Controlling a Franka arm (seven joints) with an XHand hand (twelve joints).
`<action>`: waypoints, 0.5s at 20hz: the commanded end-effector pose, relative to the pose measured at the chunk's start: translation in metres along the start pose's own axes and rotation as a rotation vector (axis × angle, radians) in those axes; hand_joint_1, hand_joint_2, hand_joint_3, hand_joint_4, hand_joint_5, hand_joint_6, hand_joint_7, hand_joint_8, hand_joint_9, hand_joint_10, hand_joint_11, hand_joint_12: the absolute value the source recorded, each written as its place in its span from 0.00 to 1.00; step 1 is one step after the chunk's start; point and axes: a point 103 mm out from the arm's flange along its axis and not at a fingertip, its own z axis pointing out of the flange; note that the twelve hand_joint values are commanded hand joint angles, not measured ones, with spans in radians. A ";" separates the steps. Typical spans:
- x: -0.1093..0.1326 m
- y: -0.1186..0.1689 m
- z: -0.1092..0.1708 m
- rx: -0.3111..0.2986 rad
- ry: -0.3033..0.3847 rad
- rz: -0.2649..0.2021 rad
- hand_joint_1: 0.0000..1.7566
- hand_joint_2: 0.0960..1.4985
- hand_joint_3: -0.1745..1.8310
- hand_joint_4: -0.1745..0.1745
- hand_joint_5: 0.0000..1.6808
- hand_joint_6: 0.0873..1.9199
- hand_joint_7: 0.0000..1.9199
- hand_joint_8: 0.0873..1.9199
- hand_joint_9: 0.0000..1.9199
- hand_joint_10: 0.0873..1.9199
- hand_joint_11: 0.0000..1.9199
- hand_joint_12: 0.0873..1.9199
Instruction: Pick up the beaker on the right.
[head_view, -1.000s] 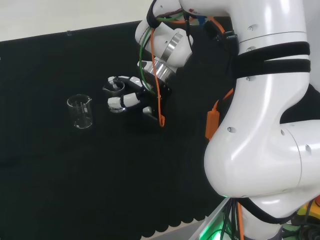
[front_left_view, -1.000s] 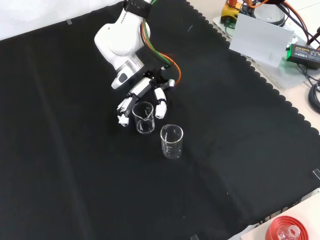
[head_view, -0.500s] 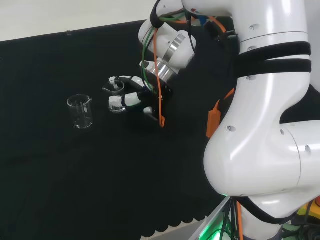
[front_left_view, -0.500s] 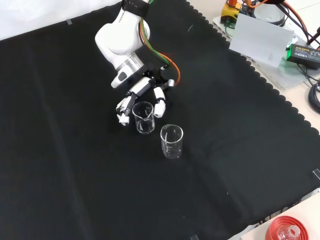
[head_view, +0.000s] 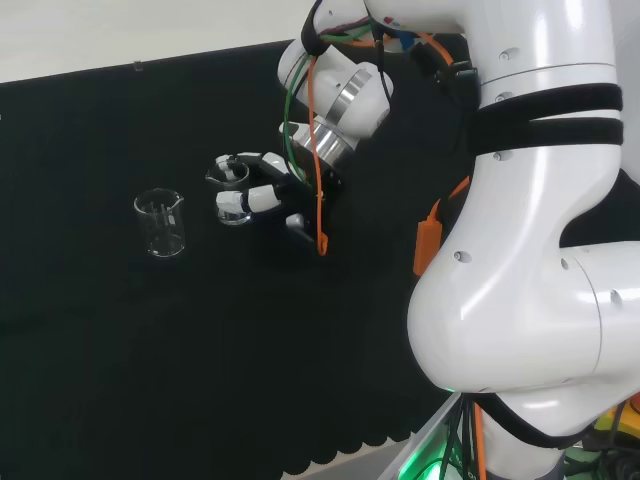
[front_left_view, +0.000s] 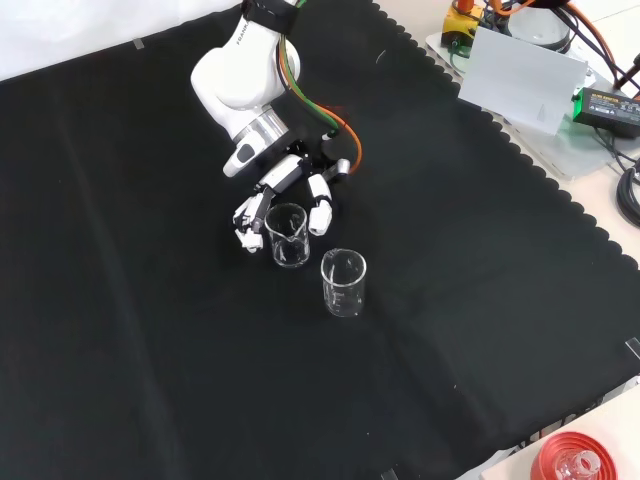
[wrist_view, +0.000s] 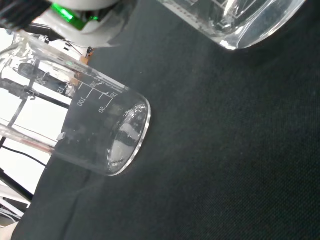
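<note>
Two clear glass beakers stand upright on the black cloth. In the front view the hand (front_left_view: 283, 176) comes down from the top, its fingers and thumb standing either side of the nearer beaker (front_left_view: 288, 236). This beaker rests on the cloth, and I cannot tell whether the fingers touch it. The second beaker (front_left_view: 343, 284) stands free, lower and to the right. In the head view the hand (head_view: 262, 197) flanks one beaker (head_view: 231, 196), with the other beaker (head_view: 161, 224) apart at the left. The wrist view has a graduated beaker (wrist_view: 100, 135) and another beaker's base (wrist_view: 235, 20) close by.
A grey box (front_left_view: 525, 85) and cables lie off the cloth's scalloped edge at the front view's upper right. A red ribbed ring (front_left_view: 575, 460) sits at its lower right corner. The arm's white links (head_view: 520, 250) stand at the head view's right.
The wrist has tilted a little above the hand. The hand and both beakers stay where they were.
</note>
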 end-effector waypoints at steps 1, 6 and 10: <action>0.000 -0.001 -0.002 -0.004 0.017 -0.006 0.51 0.34 0.37 0.44 0.27 0.00 0.23 0.25 0.21 0.29 0.00 0.63; -0.001 -0.002 -0.004 -0.017 0.017 -0.010 0.51 0.34 0.37 0.44 0.29 0.00 0.24 0.25 0.22 0.29 0.00 0.64; -0.001 -0.002 -0.004 -0.026 0.024 -0.004 0.51 0.34 0.37 0.44 0.29 0.00 0.25 0.25 0.22 0.29 0.00 0.64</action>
